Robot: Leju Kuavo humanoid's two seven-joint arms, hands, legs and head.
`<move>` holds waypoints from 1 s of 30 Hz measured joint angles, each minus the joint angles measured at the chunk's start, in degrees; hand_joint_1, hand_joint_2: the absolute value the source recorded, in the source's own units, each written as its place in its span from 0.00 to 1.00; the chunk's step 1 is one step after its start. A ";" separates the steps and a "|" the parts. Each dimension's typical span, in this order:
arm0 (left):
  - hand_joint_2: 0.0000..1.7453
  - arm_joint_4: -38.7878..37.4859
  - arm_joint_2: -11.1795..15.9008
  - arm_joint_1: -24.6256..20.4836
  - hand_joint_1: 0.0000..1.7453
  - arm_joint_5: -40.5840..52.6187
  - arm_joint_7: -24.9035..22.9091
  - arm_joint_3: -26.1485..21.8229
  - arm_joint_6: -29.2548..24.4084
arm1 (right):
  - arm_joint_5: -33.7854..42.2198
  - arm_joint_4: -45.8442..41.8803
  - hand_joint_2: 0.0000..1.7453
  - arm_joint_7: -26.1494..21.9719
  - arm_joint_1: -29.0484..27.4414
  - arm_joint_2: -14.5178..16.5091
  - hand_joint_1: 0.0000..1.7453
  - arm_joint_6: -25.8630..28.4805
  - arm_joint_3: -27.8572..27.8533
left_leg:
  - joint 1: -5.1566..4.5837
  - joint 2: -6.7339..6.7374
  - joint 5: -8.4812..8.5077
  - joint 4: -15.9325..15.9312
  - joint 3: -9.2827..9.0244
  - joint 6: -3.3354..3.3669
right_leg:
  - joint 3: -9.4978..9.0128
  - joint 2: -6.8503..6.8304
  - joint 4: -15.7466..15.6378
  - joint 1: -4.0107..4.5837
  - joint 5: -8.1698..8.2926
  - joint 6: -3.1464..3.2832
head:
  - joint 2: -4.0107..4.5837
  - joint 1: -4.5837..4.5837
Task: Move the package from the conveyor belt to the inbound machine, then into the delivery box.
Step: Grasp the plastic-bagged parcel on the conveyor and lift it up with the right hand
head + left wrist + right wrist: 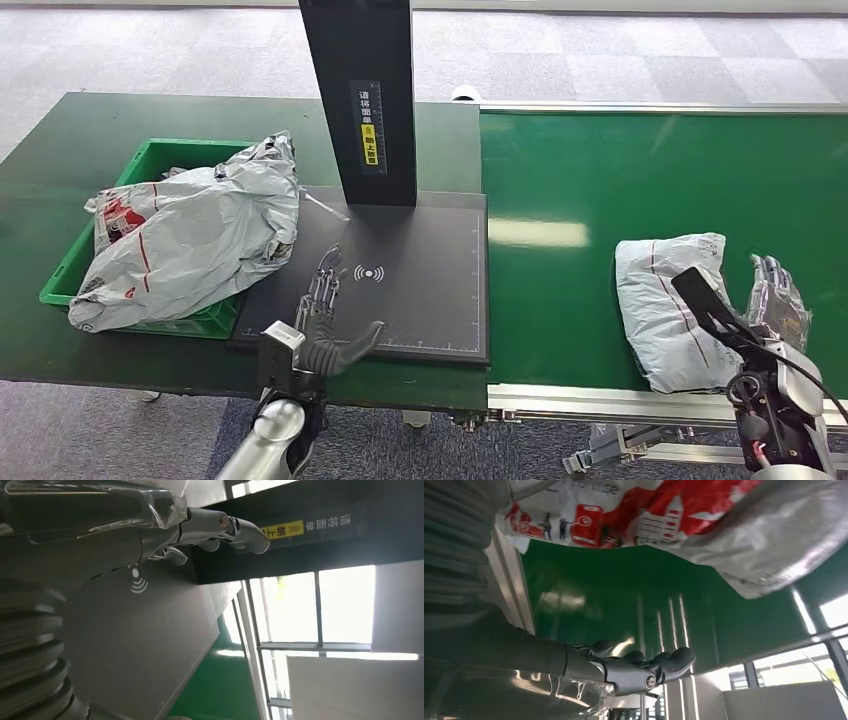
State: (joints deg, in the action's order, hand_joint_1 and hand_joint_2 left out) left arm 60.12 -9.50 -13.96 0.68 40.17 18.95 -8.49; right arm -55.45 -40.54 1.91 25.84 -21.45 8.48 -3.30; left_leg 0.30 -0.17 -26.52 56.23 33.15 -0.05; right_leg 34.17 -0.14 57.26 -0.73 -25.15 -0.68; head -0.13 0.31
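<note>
A grey plastic package with red print lies on the green conveyor belt, close to its near edge. My right hand is at the package's right side, the dark wrist camera reaching over its top, the fingers spread and apart from it. My left hand is open with fingers stretched flat over the inbound machine's dark plate, near the scan symbol. The green delivery box stands to the left, with a big grey bag heaped on it.
The machine's black column with a yellow label rises at the back of the plate. A dark green table carries the box. The belt's metal rail runs along the near edge.
</note>
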 joint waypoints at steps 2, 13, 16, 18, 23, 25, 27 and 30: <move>1.00 0.01 0.15 -0.05 0.00 -0.11 0.00 -0.25 0.09 | -0.64 3.64 1.00 0.05 0.86 -1.37 0.00 -3.46 -0.40 | 0.00 0.00 0.00 0.00 0.02 0.00 | 0.01 0.00 0.00 0.00 0.00 0.00 | 0.00 -0.01; 1.00 -1.07 0.13 -1.21 0.00 -0.30 0.00 -0.50 0.26 | 3.06 15.15 1.00 -9.23 3.64 -4.96 0.00 -24.73 -1.60 | 0.01 -0.03 0.00 0.00 0.01 0.00 | 0.04 0.01 -0.01 0.01 0.00 0.00 | 0.00 -0.02; 1.00 -1.13 0.05 -1.22 0.00 -0.28 0.00 -0.58 0.18 | 2.10 16.00 1.00 -13.14 3.80 -5.40 0.71 -28.04 -0.97 | 0.01 -0.02 0.00 0.00 0.02 0.00 | 0.03 0.01 0.00 0.01 0.00 0.00 | 0.00 -0.01; 1.00 -1.13 0.01 -1.20 0.00 -0.21 0.00 -0.62 -0.04 | 1.54 16.32 1.00 -16.05 3.96 -5.41 1.00 -28.56 0.08 | 0.01 0.00 0.00 0.00 0.04 0.00 | 0.02 0.01 0.00 0.01 0.00 0.00 | 0.00 -0.01; 1.00 -0.65 0.05 -0.80 0.00 0.11 0.00 -1.30 -0.77 | 1.70 16.65 1.00 -17.80 5.51 -3.60 1.00 -24.27 2.76 | 0.05 0.15 0.00 -0.01 0.03 0.00 | 0.02 0.09 0.01 0.05 0.01 0.01 | 0.00 -0.01; 1.00 -0.25 0.11 -0.44 0.00 0.28 0.00 -1.63 -0.87 | 2.61 16.67 1.00 -17.17 6.34 -2.44 1.00 -23.25 3.31 | 0.07 0.18 0.00 -0.01 -0.01 -0.01 | 0.02 0.13 0.01 0.07 0.01 0.01 | 0.00 -0.02; 1.00 0.03 0.15 -0.09 0.00 0.49 0.00 -1.80 -0.83 | 3.42 16.71 1.00 -16.41 7.04 -1.51 1.00 -22.95 3.61 | 0.08 0.17 0.00 -0.01 -0.03 -0.01 | 0.01 0.13 0.01 0.07 0.01 0.01 | -0.01 -0.02; 1.00 0.19 0.17 0.23 0.00 0.79 0.00 -2.09 -0.76 | 4.03 16.71 1.00 -16.20 7.69 -0.67 1.00 -22.53 3.97 | 0.08 0.16 0.01 -0.01 -0.02 -0.01 | -0.01 0.11 0.01 0.08 0.01 0.01 | 0.00 -0.01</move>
State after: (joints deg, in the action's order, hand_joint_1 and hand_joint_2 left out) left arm 60.31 -9.32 -13.73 1.47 40.17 16.87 -9.25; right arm -51.42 -23.83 -14.28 33.53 -22.12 -14.06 0.67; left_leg 0.38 -0.01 -26.51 56.22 33.12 -0.07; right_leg 34.16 -0.03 57.27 -0.65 -25.14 -0.67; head -0.13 0.30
